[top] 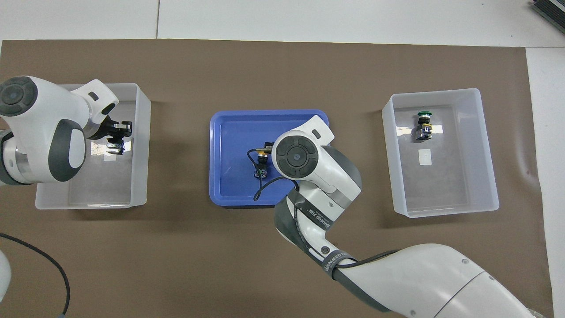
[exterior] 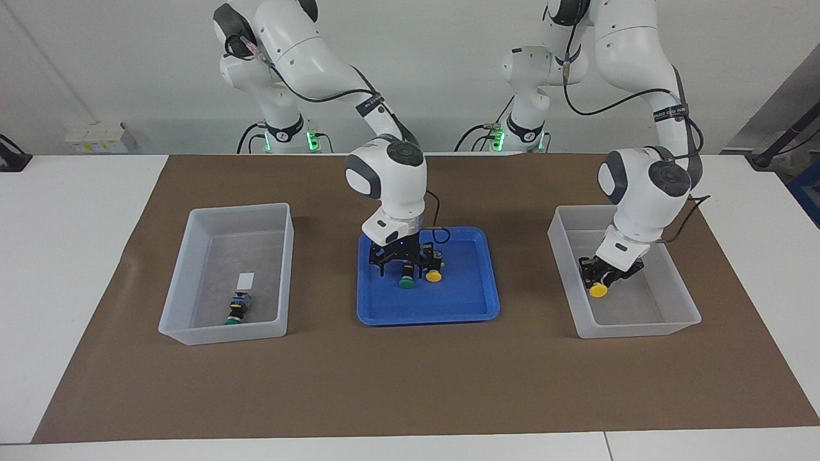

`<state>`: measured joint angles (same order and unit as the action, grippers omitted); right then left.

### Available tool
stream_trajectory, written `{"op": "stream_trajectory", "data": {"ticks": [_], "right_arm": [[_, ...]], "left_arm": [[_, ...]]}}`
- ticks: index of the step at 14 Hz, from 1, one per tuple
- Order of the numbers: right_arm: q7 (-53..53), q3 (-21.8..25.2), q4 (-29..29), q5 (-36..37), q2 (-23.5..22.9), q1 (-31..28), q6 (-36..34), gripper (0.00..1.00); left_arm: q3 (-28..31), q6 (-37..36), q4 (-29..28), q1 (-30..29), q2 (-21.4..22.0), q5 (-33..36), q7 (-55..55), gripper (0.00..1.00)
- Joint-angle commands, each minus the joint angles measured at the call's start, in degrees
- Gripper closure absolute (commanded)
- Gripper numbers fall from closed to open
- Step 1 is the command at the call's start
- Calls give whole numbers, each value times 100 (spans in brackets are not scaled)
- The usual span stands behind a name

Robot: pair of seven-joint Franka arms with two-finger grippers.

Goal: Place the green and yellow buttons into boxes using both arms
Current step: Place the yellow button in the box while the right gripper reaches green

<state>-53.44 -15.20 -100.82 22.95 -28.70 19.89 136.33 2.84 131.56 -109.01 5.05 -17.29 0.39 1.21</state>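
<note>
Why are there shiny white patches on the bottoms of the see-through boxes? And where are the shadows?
Overhead view: lamp glare bounces off the floor of the box beside the green button, and off the other box near the left gripper, which holds a yellow button. Facing view: soft shadows lie on the brown mat beside each box and the blue tray.

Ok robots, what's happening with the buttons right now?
Left gripper inside its box, holding a yellow button. Right gripper down in the blue tray at a green button. One green button already boxed. Nothing blocking.
</note>
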Motion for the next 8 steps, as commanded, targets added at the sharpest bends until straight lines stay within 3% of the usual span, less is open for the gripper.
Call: {"op": "stream_trajectory", "data": {"ticks": [1,2,5,8], "right_arm": [[-167,-27,-96,192,22,-29,166,77],[-167,-27,-96,192,22,-29,166,97],[-97,-27,-52,192,92,-108,148,100],[113,-35,-78,175,486,-441,-18,100]], "left_arm": [[32,28,28,13,68,-22,90,21],[32,-33,133,22,50,-4,90,22],[24,-611,869,31,-143,22,90,23],[-3,-1140,1522,83,-266,-4,90,24]]}}
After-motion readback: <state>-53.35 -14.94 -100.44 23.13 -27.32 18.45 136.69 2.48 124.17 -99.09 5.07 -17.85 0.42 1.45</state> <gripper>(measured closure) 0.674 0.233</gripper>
